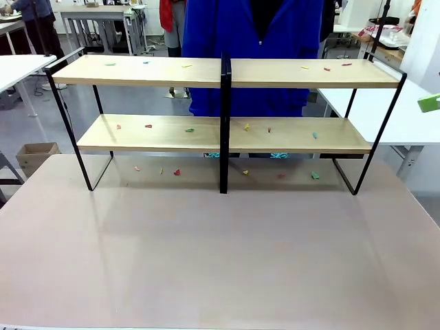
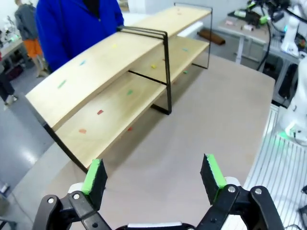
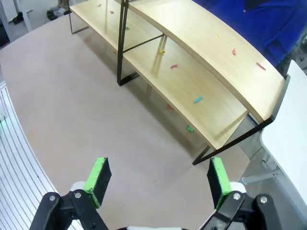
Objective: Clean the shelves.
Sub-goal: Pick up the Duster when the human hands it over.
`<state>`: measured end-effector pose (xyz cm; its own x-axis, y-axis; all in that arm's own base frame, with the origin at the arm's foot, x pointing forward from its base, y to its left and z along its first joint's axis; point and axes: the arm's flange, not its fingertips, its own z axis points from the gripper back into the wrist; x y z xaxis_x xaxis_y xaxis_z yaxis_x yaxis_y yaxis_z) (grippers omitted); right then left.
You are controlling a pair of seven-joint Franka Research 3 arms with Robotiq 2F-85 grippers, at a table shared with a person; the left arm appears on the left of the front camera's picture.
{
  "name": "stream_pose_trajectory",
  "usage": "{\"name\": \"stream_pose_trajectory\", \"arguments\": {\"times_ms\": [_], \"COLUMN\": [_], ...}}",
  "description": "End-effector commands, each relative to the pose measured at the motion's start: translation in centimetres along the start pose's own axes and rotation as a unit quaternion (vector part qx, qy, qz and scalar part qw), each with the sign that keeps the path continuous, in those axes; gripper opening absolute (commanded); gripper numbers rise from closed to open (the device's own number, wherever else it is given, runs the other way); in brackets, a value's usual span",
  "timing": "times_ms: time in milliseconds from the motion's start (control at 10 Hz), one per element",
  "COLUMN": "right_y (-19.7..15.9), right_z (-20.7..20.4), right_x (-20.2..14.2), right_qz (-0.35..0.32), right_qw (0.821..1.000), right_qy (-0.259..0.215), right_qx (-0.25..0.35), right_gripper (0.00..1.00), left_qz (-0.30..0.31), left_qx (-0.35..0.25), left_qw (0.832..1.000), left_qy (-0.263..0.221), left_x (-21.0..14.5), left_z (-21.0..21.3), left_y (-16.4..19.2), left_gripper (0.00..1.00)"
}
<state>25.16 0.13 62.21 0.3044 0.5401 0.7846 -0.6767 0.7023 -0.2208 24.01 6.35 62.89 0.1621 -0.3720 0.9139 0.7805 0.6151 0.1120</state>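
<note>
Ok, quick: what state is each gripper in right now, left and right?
Left gripper: open, holding nothing.
Right gripper: open, holding nothing.

The left gripper hangs tilted downward, jaws spread wide and empty, its green pads facing each other across the gap. The right gripper mirrors the pose, jaws likewise wide apart and empty.

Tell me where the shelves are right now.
In the front view the shelves stand across the far part of the beige tabletop, centred, directly in front of the person in the blue top.
</note>
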Motion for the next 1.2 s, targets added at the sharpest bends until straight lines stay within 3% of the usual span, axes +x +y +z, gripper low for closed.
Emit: {"name": "stream_pose_trajectory", "arguments": {"times_ms": [0,200,800,900,1100], "right_y": [2.4,2.1,2.1,2.1,2.1], "right_z": [-2.6,-3.2,-4.3,-4.3,-4.4], "right_x": [-4.7,-4.6,-4.6,-4.7,-4.6], "right_qz": [0.009,0.011,0.022,0.023,0.023], "right_qw": [1.000,1.000,1.000,1.000,1.000], "right_qy": [0.000,0.003,0.009,0.008,0.010], "right_qx": [-0.005,0.000,0.008,0.007,0.002], "right_gripper": [1.00,1.00,1.00,1.00,1.00], "left_qz": [0.031,0.061,0.082,0.068,0.068], "left_qx": [0.040,0.080,0.086,0.073,0.073], "left_qw": [0.999,0.995,0.993,0.995,0.995], "left_qy": [-0.012,-0.025,0.000,-0.008,-0.008], "left_x": [-5.8,-5.6,-6.0,0.7,0.7], "left_z": [-4.4,-4.5,-4.8,-1.4,-1.4], "left_y": [-5.0,-4.8,-4.0,2.0,2.0], "left_gripper": [1.00,1.00,1.00,1.00,1.00]}}
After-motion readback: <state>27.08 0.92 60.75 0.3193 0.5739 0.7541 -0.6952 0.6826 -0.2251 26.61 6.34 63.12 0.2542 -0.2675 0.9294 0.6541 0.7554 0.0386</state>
